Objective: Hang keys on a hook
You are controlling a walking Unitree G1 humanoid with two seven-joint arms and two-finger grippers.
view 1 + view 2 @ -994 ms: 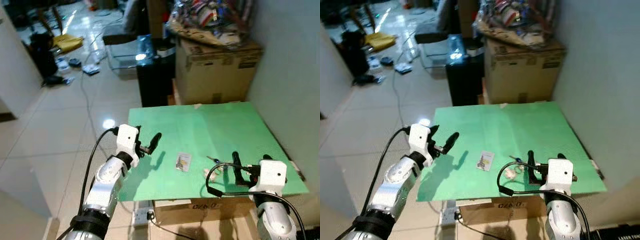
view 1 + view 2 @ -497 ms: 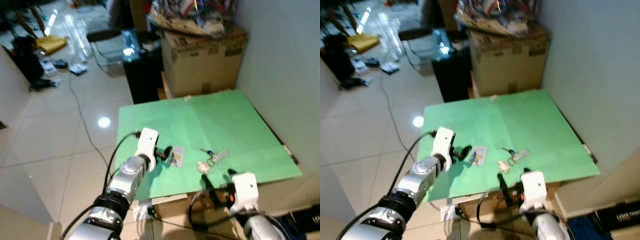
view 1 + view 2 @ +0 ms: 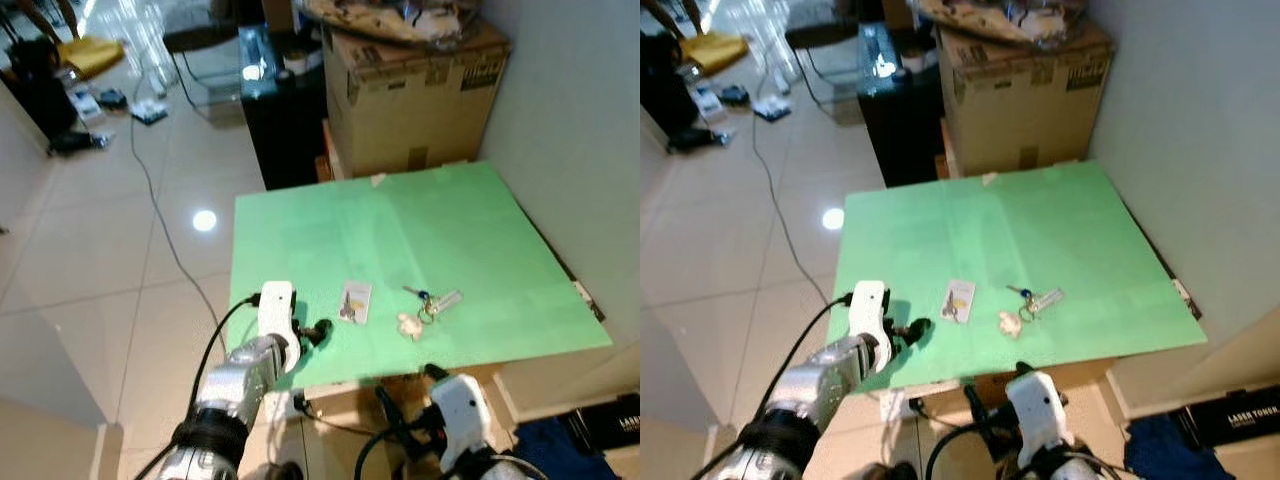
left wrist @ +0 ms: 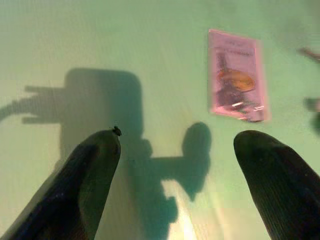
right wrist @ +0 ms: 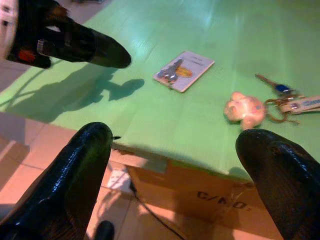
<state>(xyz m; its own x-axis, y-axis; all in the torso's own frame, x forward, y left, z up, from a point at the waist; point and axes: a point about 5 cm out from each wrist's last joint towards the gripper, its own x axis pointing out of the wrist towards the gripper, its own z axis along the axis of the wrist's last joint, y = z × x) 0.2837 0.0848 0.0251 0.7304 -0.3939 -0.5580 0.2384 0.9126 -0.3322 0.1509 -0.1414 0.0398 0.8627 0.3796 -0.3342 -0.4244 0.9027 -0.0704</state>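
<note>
A bunch of keys (image 3: 432, 300) with a pink charm (image 3: 407, 325) lies on the green table (image 3: 450, 230), near its front edge. Left of it lies a small printed card. My left gripper (image 3: 320, 331) hovers open over the table's front-left part, short of the card (image 4: 237, 82), with nothing between its fingers (image 4: 85, 175). My right gripper (image 3: 410, 390) is open above and before the table's front edge. In its wrist view the charm (image 5: 245, 109), the keys (image 5: 285, 97) and the card (image 5: 184, 70) lie ahead on the tabletop.
A big cardboard box (image 3: 415, 95) and a black stand (image 3: 285, 125) sit behind the table. A pale wall (image 3: 590, 120) runs along the right. Another carton (image 5: 215, 195) sits under the table. A cable (image 3: 160, 220) crosses the tiled floor on the left.
The camera has shifted. My right gripper has dropped from beside the keys to before the table's front edge. My left gripper has come down toward the table.
</note>
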